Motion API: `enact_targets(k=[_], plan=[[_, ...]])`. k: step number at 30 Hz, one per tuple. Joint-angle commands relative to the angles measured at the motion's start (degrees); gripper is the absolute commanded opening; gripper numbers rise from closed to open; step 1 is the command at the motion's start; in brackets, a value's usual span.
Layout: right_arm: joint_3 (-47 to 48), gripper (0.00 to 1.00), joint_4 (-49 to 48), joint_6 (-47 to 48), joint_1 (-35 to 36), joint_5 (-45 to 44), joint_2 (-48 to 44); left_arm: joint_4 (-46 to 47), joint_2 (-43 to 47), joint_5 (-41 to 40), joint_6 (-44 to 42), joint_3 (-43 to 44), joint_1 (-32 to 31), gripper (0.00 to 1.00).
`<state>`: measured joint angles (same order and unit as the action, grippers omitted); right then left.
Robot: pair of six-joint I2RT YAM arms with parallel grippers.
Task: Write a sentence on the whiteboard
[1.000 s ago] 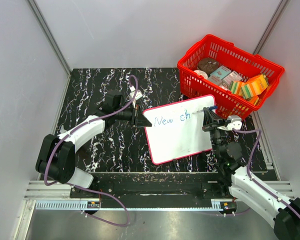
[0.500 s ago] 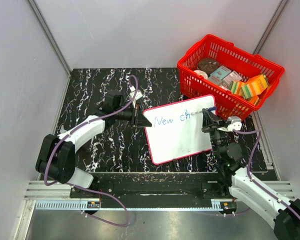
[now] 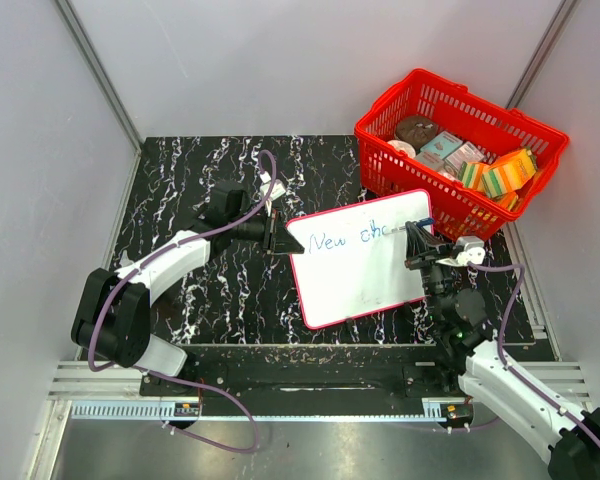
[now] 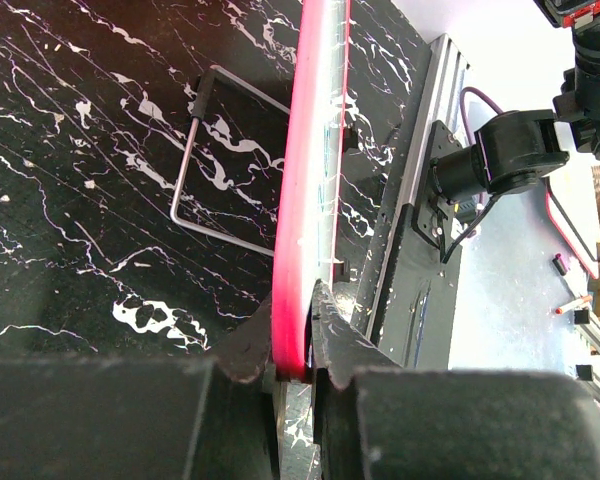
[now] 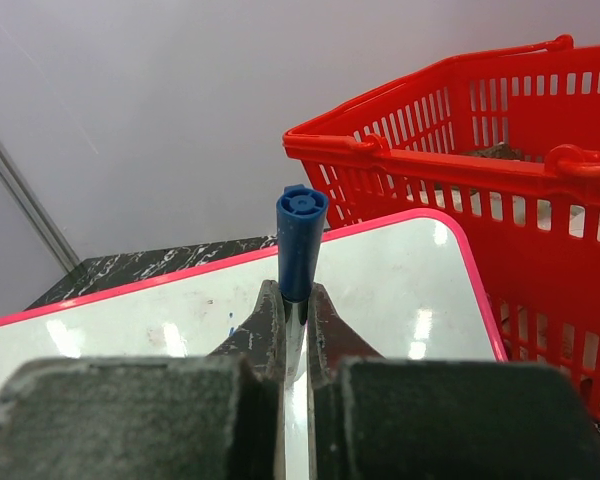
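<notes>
I read the whiteboard [image 3: 355, 275] at table [image 3: 180, 190] centre: basket [image 3: 410, 180] at its 1 o'clock, left gripper [image 3: 271, 233] on its 9 o'clock edge, right gripper [image 3: 413, 244] with marker [image 5: 300, 240] at 3 o'clock.

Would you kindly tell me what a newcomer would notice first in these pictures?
The whiteboard sits mid-table, with blue writing beginning "New ch" across its top. The left gripper is clamped on its left edge, while the right gripper holds a blue marker at the writing's end. A red basket stands at the table's far right corner.
</notes>
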<state>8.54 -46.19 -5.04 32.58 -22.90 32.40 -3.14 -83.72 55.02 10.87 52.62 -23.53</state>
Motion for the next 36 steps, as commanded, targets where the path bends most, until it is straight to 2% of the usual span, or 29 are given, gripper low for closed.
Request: enact_targets(k=[1, 19, 36], plan=[[0.17, 0.00, 0.76, -0.15, -0.15, -1.10, 0.12, -4.42, -1.62, -12.49, -13.78, -1.29, -1.78, 0.00], [3.59, 0.00, -2.32, 2.31, -0.15, -5.67, 4.25, -4.51, -1.62, -12.92, -13.95, -1.29, -1.87, 0.00], [3.94, 0.00, -5.75, 2.66, -0.23, -4.35, 4.77, -4.95, -1.88, -13.10, -14.13, -1.12, -1.96, 0.00]])
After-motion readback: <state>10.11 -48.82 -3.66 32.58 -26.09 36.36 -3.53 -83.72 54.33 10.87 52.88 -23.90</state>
